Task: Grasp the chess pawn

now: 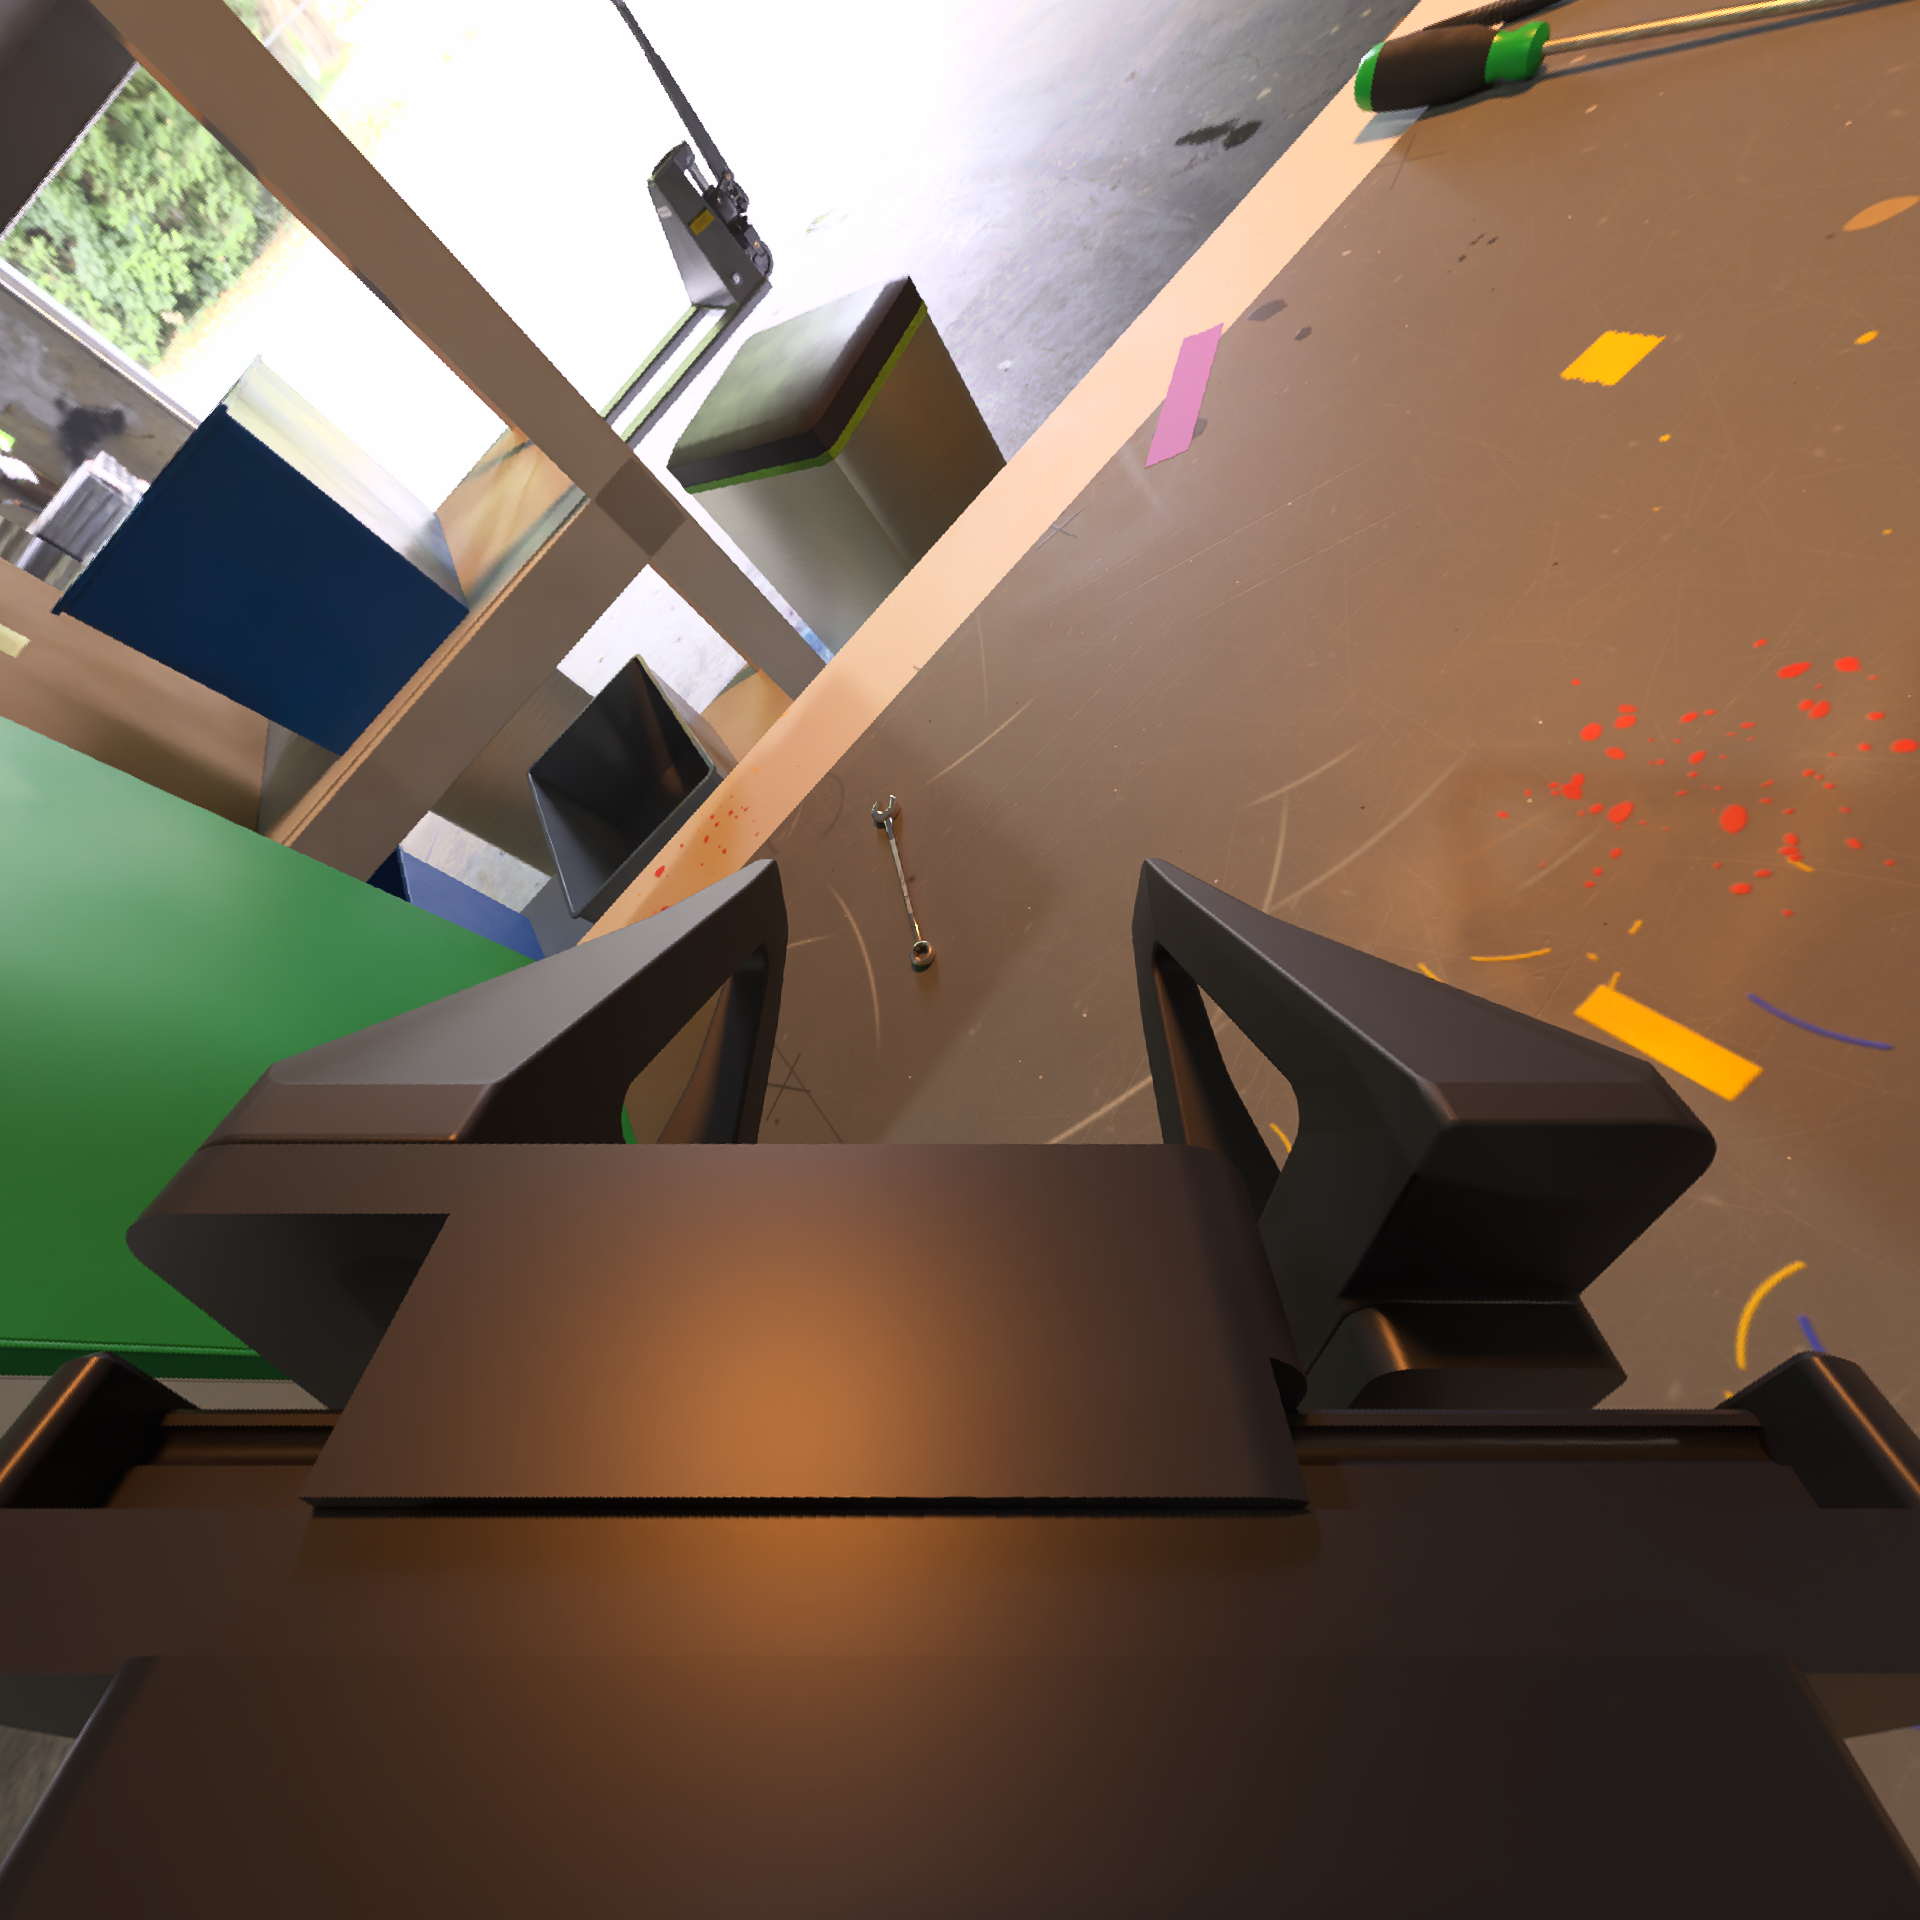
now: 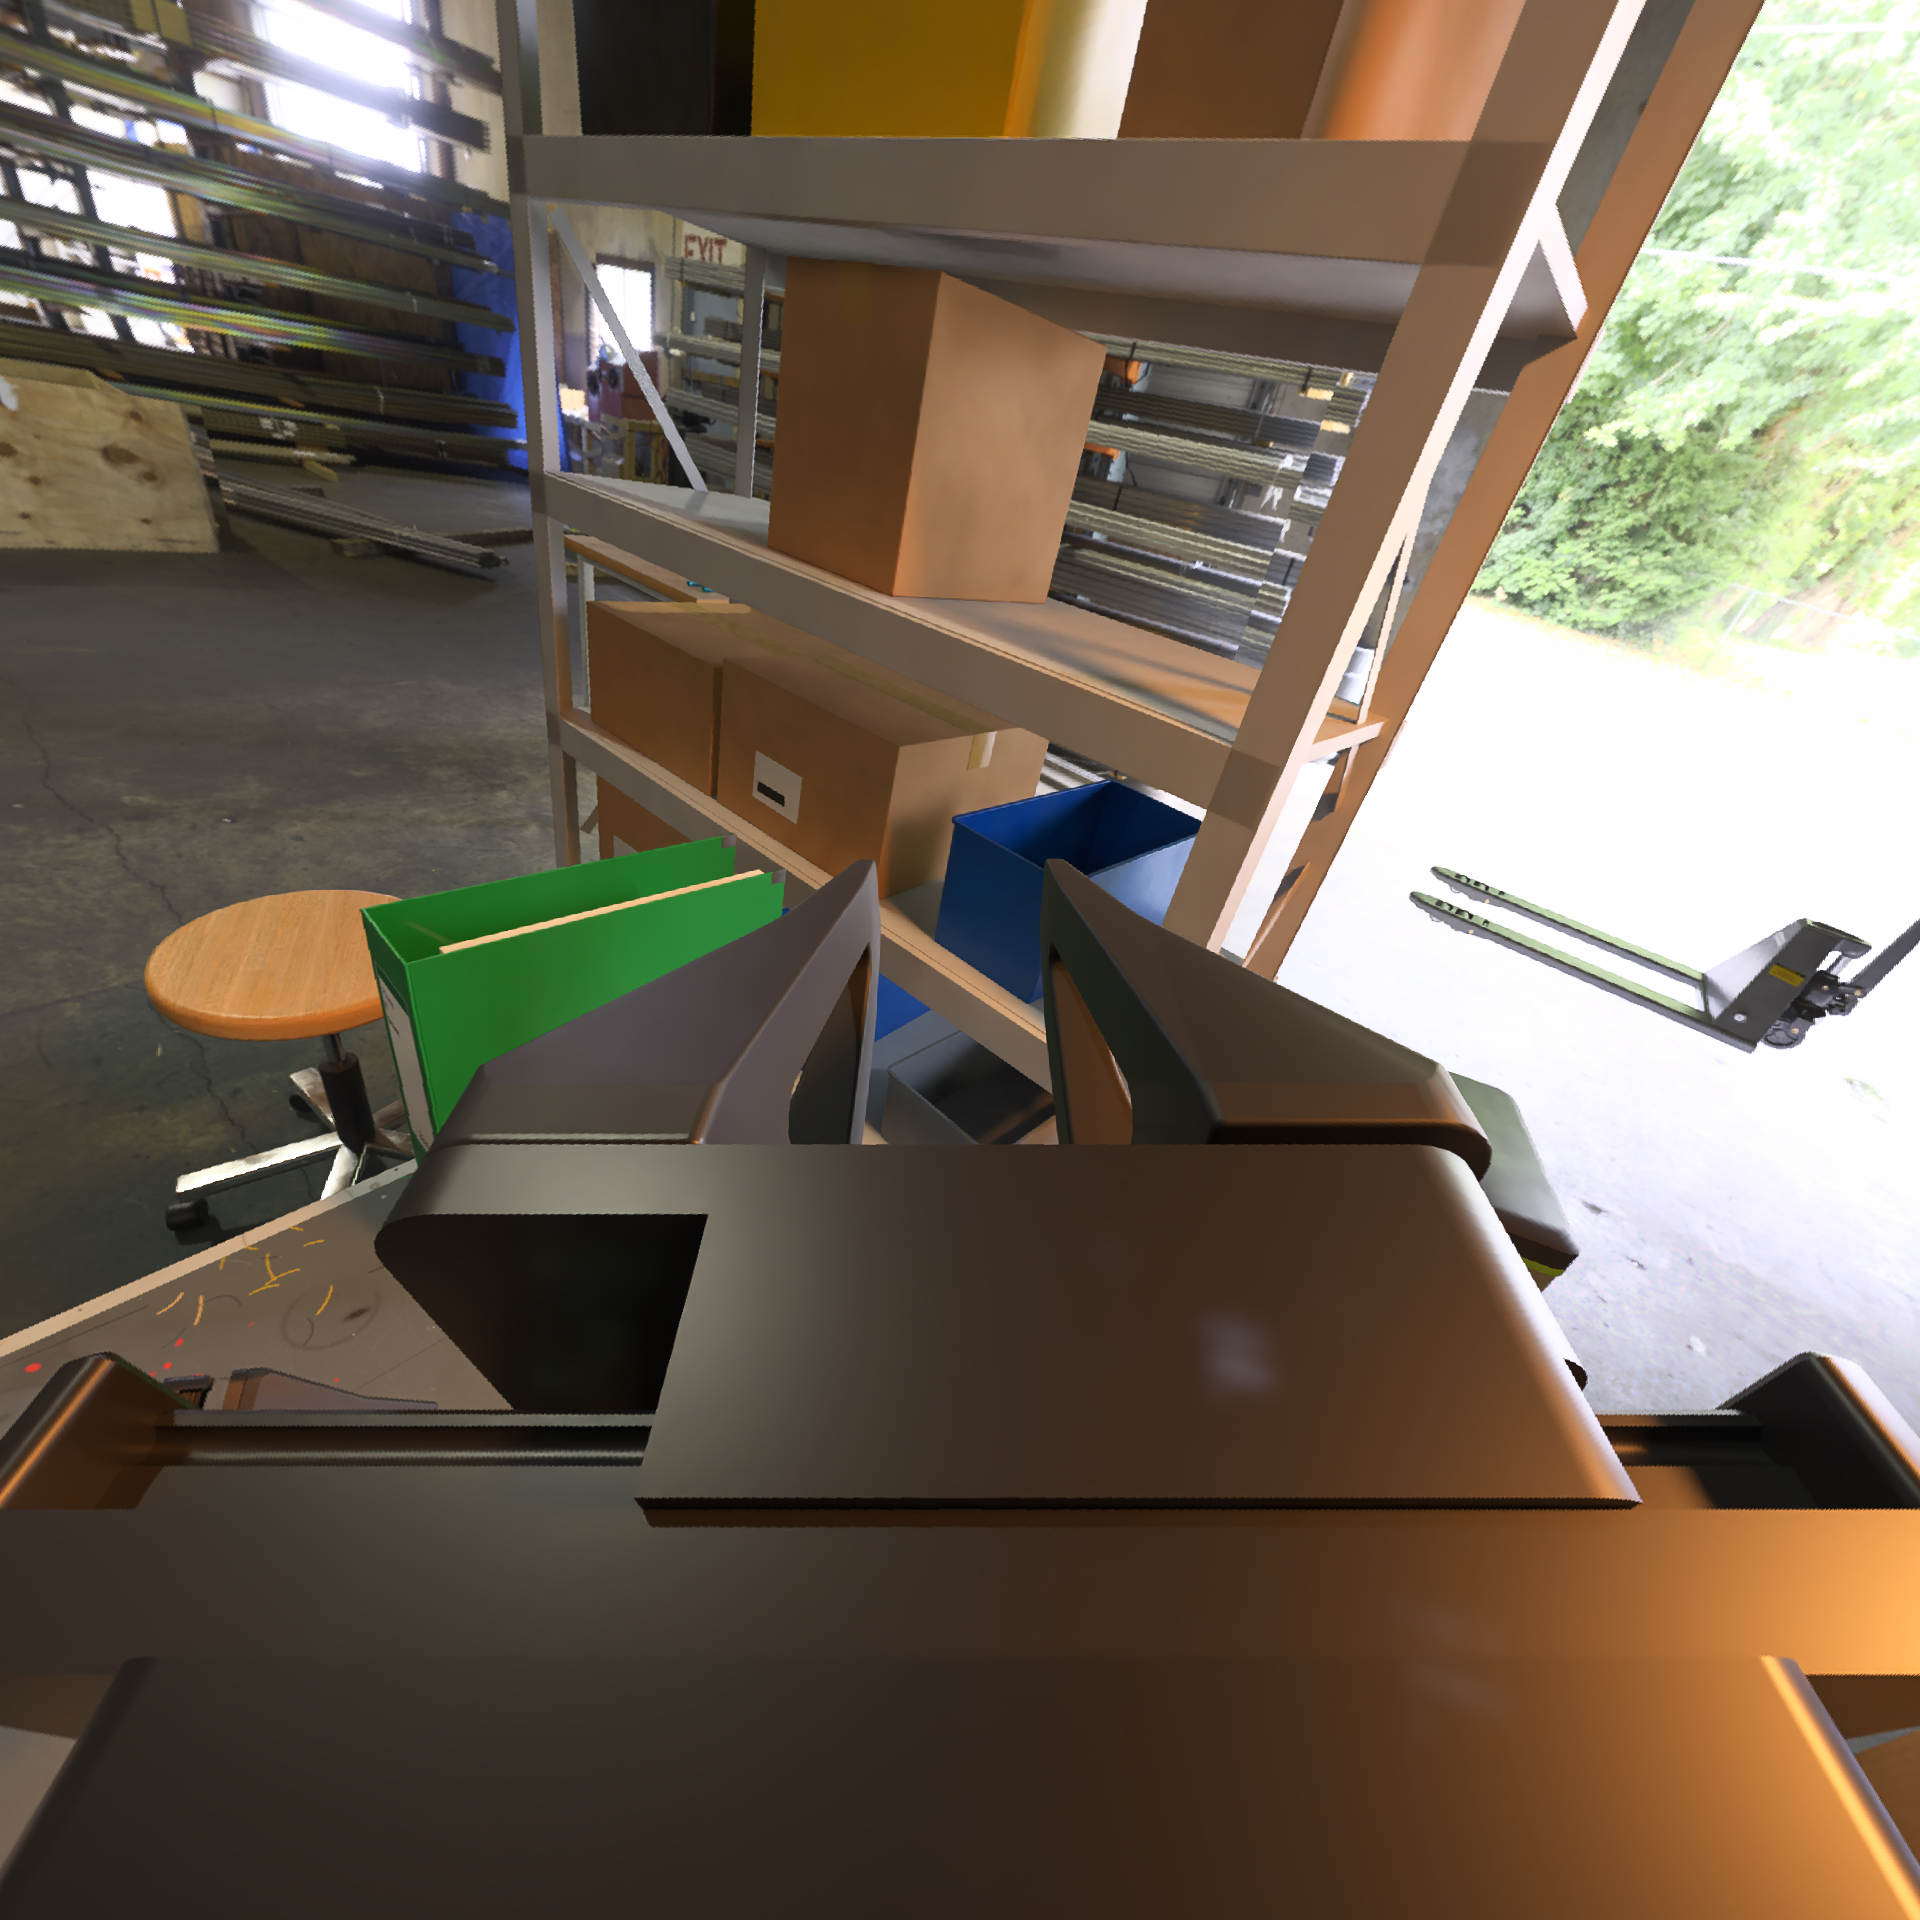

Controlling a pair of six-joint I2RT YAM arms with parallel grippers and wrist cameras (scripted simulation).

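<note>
No chess pawn shows in either view. My left gripper [image 1: 958,883] is open and empty, well above the brown worktable [image 1: 1351,623], with a small silver wrench [image 1: 902,883] lying on the table just ahead between its fingers. My right gripper [image 2: 961,894] is open and empty, its fingers a narrower gap apart; it is raised and points off the table toward a shelving rack [image 2: 935,644].
A green-handled screwdriver [image 1: 1449,64] lies at the table's far right. Red paint spots [image 1: 1714,769] and tape patches mark the table. A green box file [image 2: 540,966] stands at the table's edge. A stool [image 2: 265,977], bins [image 1: 831,447] and a pallet jack [image 2: 1683,966] are on the floor.
</note>
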